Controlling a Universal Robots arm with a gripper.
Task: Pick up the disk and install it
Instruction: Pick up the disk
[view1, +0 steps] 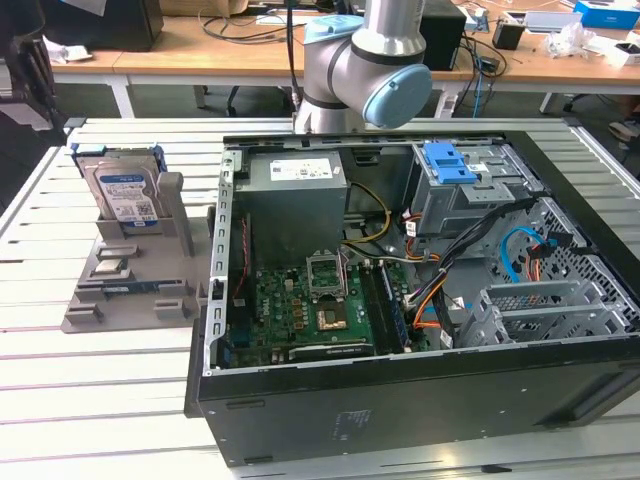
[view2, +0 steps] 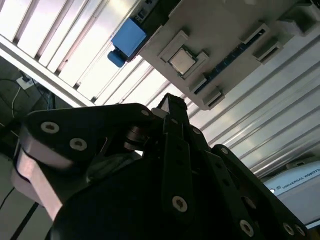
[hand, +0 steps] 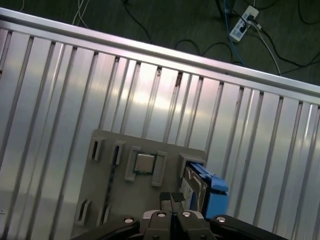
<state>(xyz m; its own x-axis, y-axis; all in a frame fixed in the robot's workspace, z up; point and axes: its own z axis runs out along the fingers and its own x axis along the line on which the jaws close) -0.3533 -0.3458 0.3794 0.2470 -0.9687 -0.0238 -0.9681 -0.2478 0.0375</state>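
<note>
The disk (view1: 122, 190), a silver drive with a blue-and-white label and blue rails, stands on edge in a grey holder (view1: 130, 300) at the exterior view's left, outside the computer case. In the first wrist view my gripper (hand: 171, 198) hangs well above that holder (hand: 100, 200), shut with nothing between its tips, and the disk (hand: 210, 190) lies just to one side of them. In the second wrist view the black gripper (view2: 172, 107) is in the foreground and the disk's blue rail (view2: 128, 39) shows beyond it.
The open computer case (view1: 420, 400) lies on the slatted metal table (view1: 90, 400). Inside are a grey power-supply box (view1: 296, 185), a green motherboard (view1: 310, 315), cables and a drive cage with a blue latch (view1: 447, 162). A processor chip (hand: 145, 163) sits on the holder.
</note>
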